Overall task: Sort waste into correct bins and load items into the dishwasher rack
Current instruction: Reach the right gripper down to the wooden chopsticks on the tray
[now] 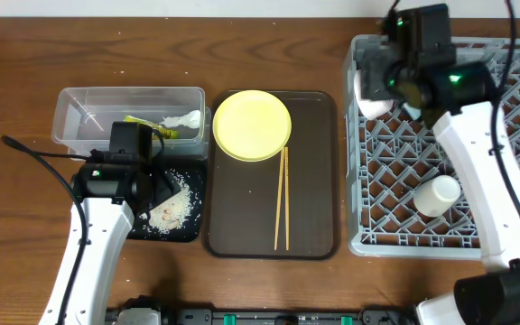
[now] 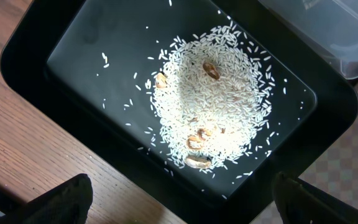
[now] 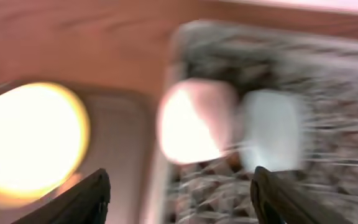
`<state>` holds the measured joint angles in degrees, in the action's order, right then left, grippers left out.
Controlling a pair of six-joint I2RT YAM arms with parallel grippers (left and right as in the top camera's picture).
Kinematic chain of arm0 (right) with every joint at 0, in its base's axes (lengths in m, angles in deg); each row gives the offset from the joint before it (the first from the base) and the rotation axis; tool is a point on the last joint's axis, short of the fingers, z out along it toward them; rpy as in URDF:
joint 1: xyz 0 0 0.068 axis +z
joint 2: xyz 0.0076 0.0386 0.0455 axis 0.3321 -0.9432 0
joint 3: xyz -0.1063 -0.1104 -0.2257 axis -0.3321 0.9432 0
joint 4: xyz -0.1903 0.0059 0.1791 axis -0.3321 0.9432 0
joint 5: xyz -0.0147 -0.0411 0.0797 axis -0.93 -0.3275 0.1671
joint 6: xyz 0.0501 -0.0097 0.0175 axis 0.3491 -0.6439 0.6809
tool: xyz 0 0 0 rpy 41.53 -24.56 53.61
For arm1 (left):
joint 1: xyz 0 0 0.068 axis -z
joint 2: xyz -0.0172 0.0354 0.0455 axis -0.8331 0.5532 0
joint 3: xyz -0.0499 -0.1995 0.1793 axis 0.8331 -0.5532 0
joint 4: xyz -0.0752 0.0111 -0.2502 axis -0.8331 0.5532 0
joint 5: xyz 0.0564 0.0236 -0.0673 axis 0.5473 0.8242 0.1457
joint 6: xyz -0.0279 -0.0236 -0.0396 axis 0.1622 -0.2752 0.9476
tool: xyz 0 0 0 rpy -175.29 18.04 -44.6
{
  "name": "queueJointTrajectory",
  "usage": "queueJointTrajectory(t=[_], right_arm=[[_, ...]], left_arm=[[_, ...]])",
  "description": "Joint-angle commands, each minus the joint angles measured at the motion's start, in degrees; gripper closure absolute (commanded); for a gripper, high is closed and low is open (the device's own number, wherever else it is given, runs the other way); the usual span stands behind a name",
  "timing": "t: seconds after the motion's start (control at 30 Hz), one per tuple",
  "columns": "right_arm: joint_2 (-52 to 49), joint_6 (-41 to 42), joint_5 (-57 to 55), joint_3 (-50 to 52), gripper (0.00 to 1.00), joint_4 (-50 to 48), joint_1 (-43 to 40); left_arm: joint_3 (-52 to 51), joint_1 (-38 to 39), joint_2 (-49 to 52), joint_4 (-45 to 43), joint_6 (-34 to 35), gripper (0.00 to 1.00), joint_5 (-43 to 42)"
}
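The grey dishwasher rack (image 1: 395, 171) holds a white cup (image 1: 438, 195) toward its near side and a white bowl (image 1: 368, 101) at its far left corner. In the blurred right wrist view the white bowl (image 3: 194, 121) stands beside a light-blue bowl (image 3: 272, 127). My right gripper (image 1: 388, 81) (image 3: 179, 199) hovers above them, open and empty. A yellow-green plate (image 1: 252, 125) and chopsticks (image 1: 282, 199) lie on the brown tray. Rice scraps (image 2: 210, 99) fill the black tray (image 2: 104, 37). My left gripper (image 1: 152, 191) (image 2: 185, 211) hangs open over that tray's near edge. The clear tub (image 1: 79, 108) holds the wrapper (image 1: 147, 126) and tissue (image 1: 186, 120).
The brown serving tray (image 1: 314, 226) lies between the black tray (image 1: 192, 230) and the rack. The clear tub's corner (image 2: 328, 31) borders the black tray on its far side. Bare wooden table surrounds everything.
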<state>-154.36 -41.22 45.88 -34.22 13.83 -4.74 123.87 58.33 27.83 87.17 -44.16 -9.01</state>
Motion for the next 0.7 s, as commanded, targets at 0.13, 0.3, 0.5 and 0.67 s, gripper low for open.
queueJointTrajectory(t=[0.13, 0.3, 0.5, 0.67], right_arm=[[-5.46, 5.09, 11.21, 6.38, 0.33, 3.91, 10.86], [-7.3, 11.52, 8.04, 14.62, 0.37, 0.98, 16.22], [-9.57, 15.78, 4.94, 22.86, 0.39, -4.72, 20.44], [-10.51, 17.31, 4.96, 27.93, 0.4, -10.54, 21.84]], left_arm=[[-0.59, -0.28, -0.42, 0.11, 0.48, 0.05, 0.31], [-0.59, -0.28, -0.42, 0.13, 0.48, 0.05, 0.31], [-0.59, -0.28, -0.42, 0.13, 0.48, 0.05, 0.31], [-0.59, -0.28, -0.42, 0.13, 0.48, 0.05, 0.31]])
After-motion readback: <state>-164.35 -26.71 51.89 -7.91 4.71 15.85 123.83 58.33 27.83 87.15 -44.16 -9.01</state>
